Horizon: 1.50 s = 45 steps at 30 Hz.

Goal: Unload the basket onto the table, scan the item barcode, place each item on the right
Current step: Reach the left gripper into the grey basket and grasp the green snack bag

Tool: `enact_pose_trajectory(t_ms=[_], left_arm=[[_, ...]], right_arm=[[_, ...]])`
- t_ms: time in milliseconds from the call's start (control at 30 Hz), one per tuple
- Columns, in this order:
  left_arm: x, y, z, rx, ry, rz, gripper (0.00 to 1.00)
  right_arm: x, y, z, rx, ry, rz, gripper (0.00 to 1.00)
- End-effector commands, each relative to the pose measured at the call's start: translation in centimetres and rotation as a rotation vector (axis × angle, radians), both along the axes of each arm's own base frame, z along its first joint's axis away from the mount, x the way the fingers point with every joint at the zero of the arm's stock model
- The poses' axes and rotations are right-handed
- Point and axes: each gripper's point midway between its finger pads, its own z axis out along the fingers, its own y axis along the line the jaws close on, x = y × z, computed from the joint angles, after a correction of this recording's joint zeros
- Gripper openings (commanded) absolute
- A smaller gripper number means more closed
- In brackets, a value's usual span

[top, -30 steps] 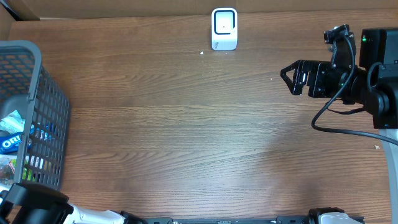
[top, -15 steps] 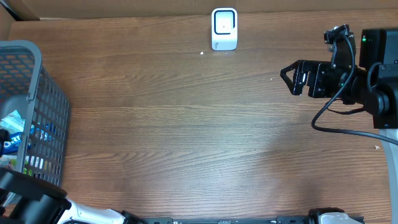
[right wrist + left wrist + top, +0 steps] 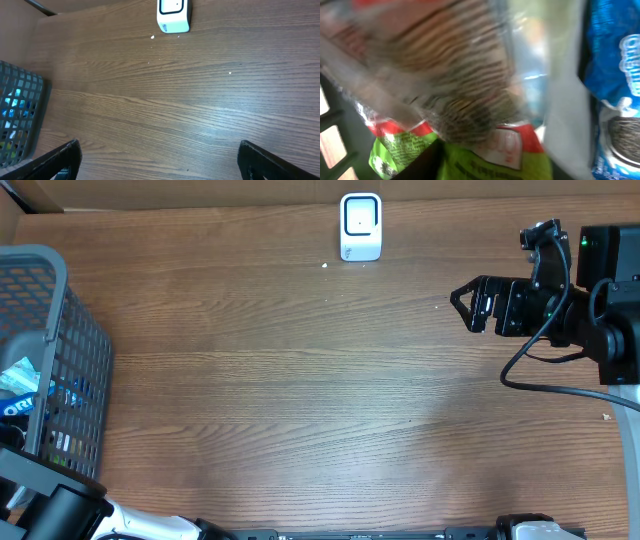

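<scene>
Table: unchanged over the last second.
Basket: at the left edge, holding every item, all well apart from the scanner.
Left arm: lowered a long way at the basket's near corner, which likely means a pick is beginning.
Right gripper: unmoved, jaws wide, holding nothing.
Left gripper: camera pressed against a clear packet; jaws unseen, so grip cannot be told.
Blue pack: beside the packet, nudged slightly.
Scanner: far edge, nothing presented.
</scene>
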Motion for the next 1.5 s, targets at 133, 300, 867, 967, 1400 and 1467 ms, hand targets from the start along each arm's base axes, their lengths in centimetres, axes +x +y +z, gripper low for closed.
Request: enact_pose_trajectory(t_ms=[133, 300, 867, 967, 1400, 1467], left_arm=[[0.3, -0.2, 1.1, -0.025, -0.017, 0.009, 0.04], [2.0, 1.2, 8.7, 0.020, -0.090, -0.029, 0.04], [2.9, -0.1, 15.4, 0.084, -0.122, -0.105, 0.04], [2.1, 0.0, 14.7, 0.079, -0.075, -0.097, 0.36], [-2.4, 1.2, 4.1, 0.027, 0.035, 0.088, 0.98], [-3.2, 1.6, 3.2, 0.034, 0.039, 0.110, 0.99]], right_arm=[[0.4, 0.2, 0.6, 0.002, -0.016, 0.009, 1.00], [0.5, 0.2, 0.4, 0.002, -0.011, 0.008, 1.00], [0.6, 0.2, 0.5, 0.002, -0.019, 0.008, 1.00], [0.7, 0.2, 0.6, 0.003, -0.022, 0.008, 1.00], [0.7, 0.2, 0.6, 0.002, -0.022, 0.008, 1.00], [0.8, 0.2, 0.5, 0.002, -0.020, 0.008, 1.00]])
